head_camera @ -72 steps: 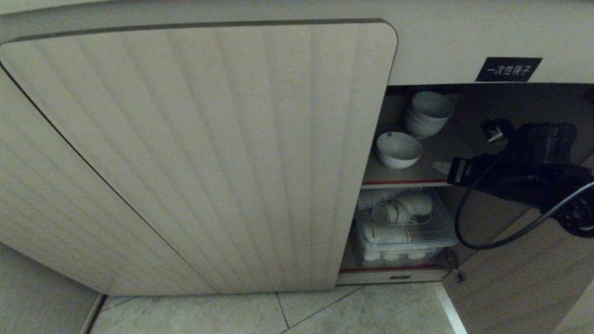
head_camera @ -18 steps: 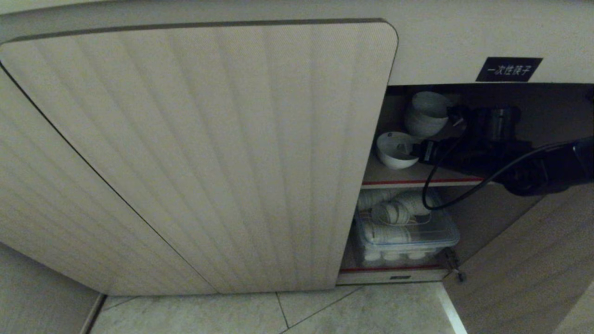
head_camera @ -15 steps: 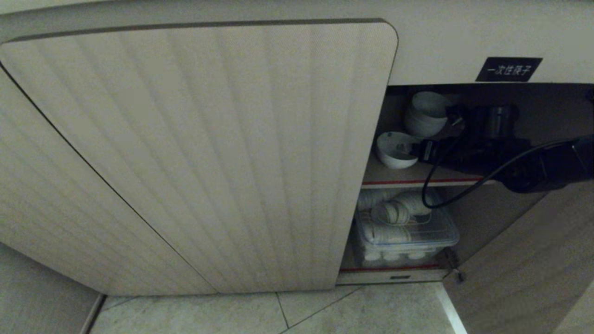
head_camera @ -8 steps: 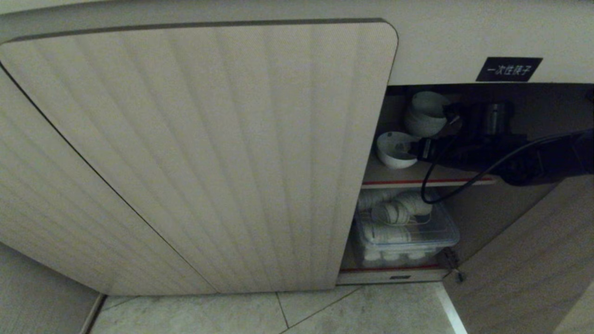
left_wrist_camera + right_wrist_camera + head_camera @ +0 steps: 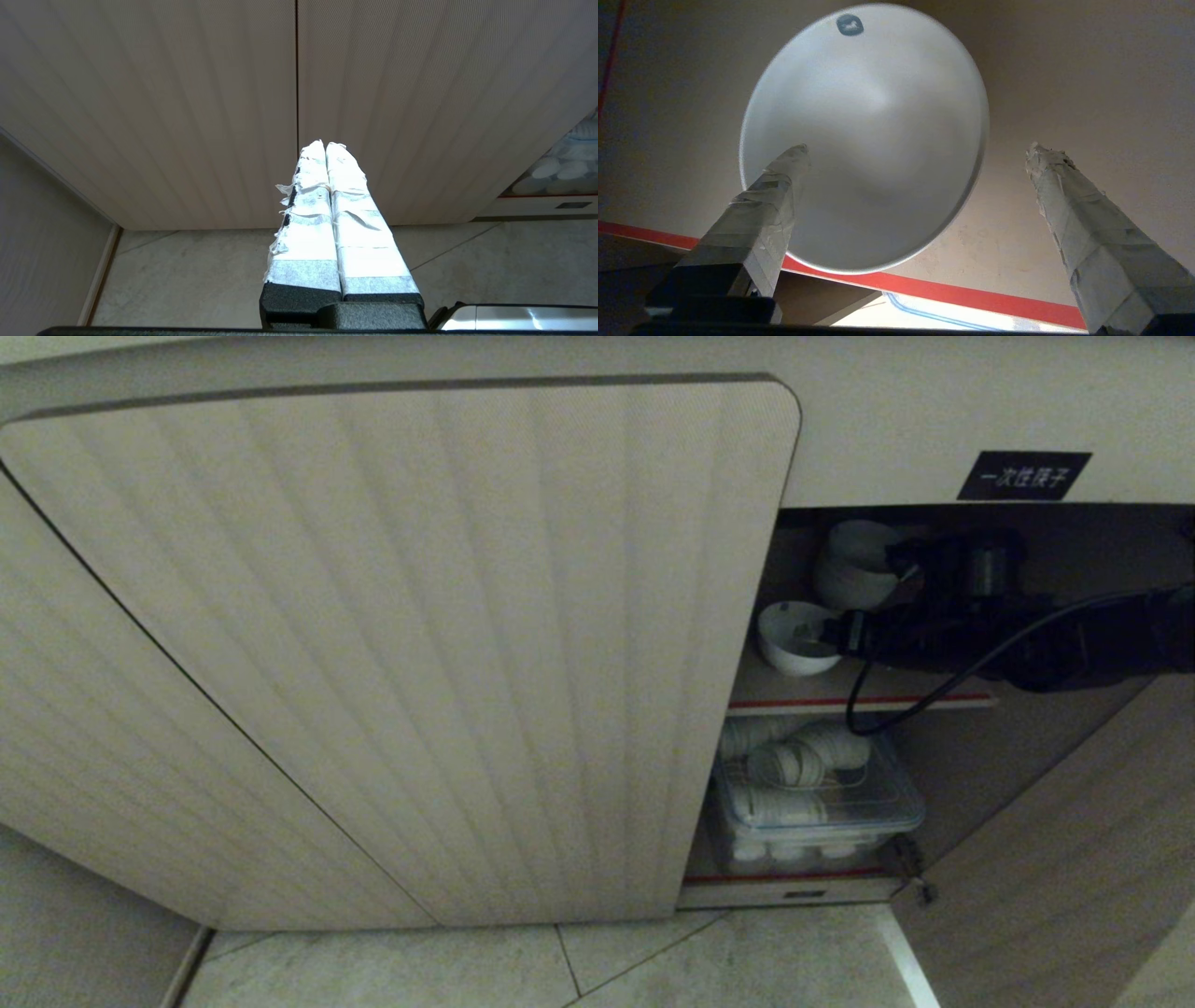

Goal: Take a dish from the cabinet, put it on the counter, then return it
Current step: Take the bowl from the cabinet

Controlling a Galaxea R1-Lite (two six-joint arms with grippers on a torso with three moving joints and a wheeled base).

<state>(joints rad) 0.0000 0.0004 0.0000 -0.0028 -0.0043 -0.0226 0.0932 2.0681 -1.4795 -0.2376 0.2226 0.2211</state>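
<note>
Reached further into the cabinet [image 5: 401, 644] than a few seconds before, when the right arm hung outside the opening at the shelf's right end; now stretched level across the upper shelf [image 5: 840, 695], with the right gripper [image 5: 826, 633] at the dish [image 5: 792, 637]. Nearest, lay pale floor tiles [image 5: 653, 961] under the closed fluted door. Beside that door, stood the open compartment, dark inside, the other door [image 5: 1046, 896] swung out at lower right. On the bottom level, sat a clear plastic box [image 5: 817, 812] packed with white crockery, behind a red-edged front lip. On the upper shelf, stood the dish upright near the red front edge, toward the left side. Spread wide around it in the right wrist view, taped fingers [image 5: 1083, 219], one over the bowl's inside, the other well clear of the rim, nothing gripped. Further back on the same shelf, rose the pile of white bowls [image 5: 854, 565], partly hidden by the arm. Above the opening, fixed a black label [image 5: 1024, 476] with white characters. Elsewhere, held the left gripper [image 5: 326, 149] pressed together and empty, facing the closed doors low over the floor.
</note>
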